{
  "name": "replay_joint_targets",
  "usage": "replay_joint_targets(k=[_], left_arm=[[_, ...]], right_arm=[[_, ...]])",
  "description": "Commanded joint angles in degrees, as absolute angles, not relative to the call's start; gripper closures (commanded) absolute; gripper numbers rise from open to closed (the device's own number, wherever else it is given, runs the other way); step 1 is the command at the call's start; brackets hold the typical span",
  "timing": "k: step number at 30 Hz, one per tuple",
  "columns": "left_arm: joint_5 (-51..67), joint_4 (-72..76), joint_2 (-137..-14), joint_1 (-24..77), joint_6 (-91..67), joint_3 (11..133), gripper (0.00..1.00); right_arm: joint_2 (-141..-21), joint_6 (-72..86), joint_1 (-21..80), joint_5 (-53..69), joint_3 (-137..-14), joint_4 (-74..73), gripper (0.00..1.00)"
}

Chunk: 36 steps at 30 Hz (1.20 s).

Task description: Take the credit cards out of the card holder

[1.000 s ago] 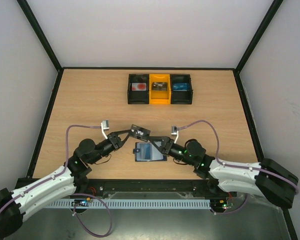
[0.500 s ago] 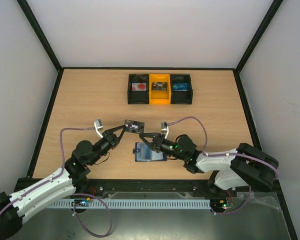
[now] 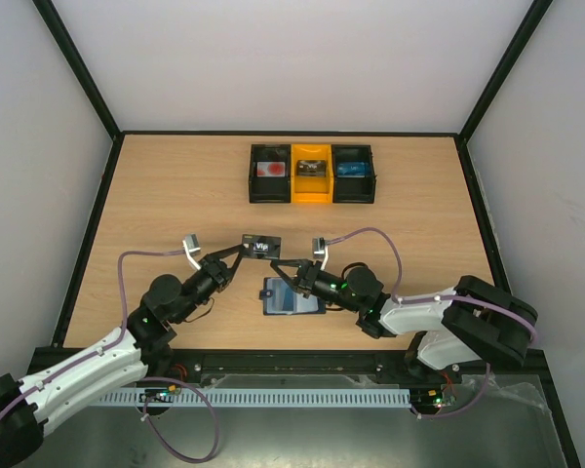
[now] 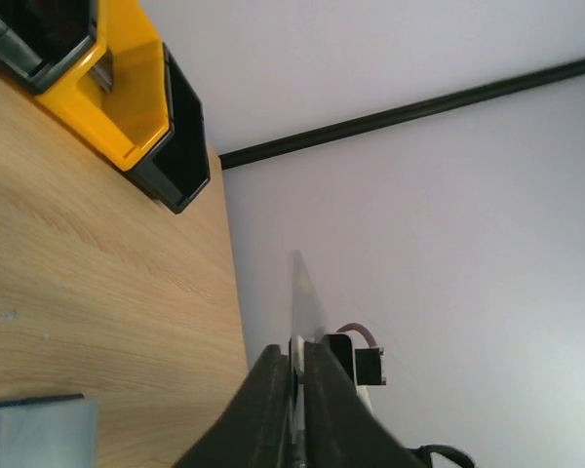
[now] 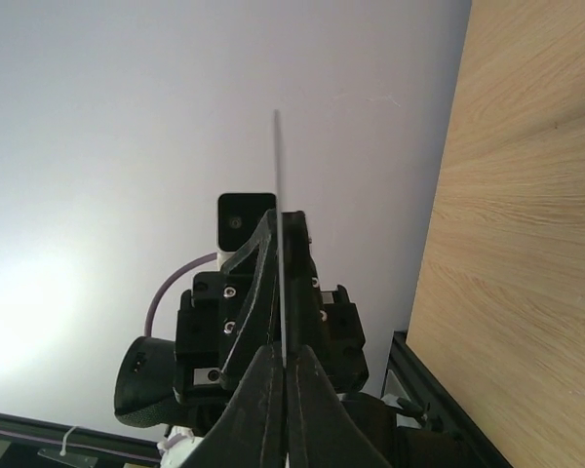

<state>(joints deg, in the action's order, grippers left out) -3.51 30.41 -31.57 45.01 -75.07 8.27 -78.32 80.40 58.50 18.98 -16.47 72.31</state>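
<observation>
Both arms are at one black VIP card in the air: the right gripper is clamped on it and the left gripper is opening to let go, seemingly a handover; the card holder lies open on the table just below, a blue card inside

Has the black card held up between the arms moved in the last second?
Yes. In the top view, the thin black printed card has shifted slightly left and toward the row of black and yellow plastic bins.
</observation>
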Motion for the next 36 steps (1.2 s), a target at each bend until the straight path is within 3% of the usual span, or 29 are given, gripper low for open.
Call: replay_joint_targets(k=[1,5,9,11,26,36], left_arm=[[-4.83,28.17,-31.11,44.74,-74.90,8.23,0.82],[-4.00,25.68,-30.57,44.74,-73.63,8.83,0.38],[-3.39,18.56,-29.59,44.73,-70.49,11.66,0.11],[-3.34,14.70,-29.14,44.74,-68.33,13.38,0.03],[-4.49,-3.83,-24.81,44.74,-57.72,20.74,0.00],[-6.12,-12.61,-25.35,44.74,-54.12,24.49,0.00]], right_arm=[[-76.67,78.30,58.75,17.60,-16.92,72.70,0.98],[-73.75,73.78,58.62,15.70,-18.59,63.40,0.98],[-70.25,66.32,58.51,13.42,-22.61,49.24,0.98],[-68.94,62.84,57.72,12.43,-24.92,42.73,0.98],[-68.15,47.37,41.93,19.41,-39.07,19.96,0.98],[-80.26,34.31,28.98,24.24,-53.58,7.50,0.98]])
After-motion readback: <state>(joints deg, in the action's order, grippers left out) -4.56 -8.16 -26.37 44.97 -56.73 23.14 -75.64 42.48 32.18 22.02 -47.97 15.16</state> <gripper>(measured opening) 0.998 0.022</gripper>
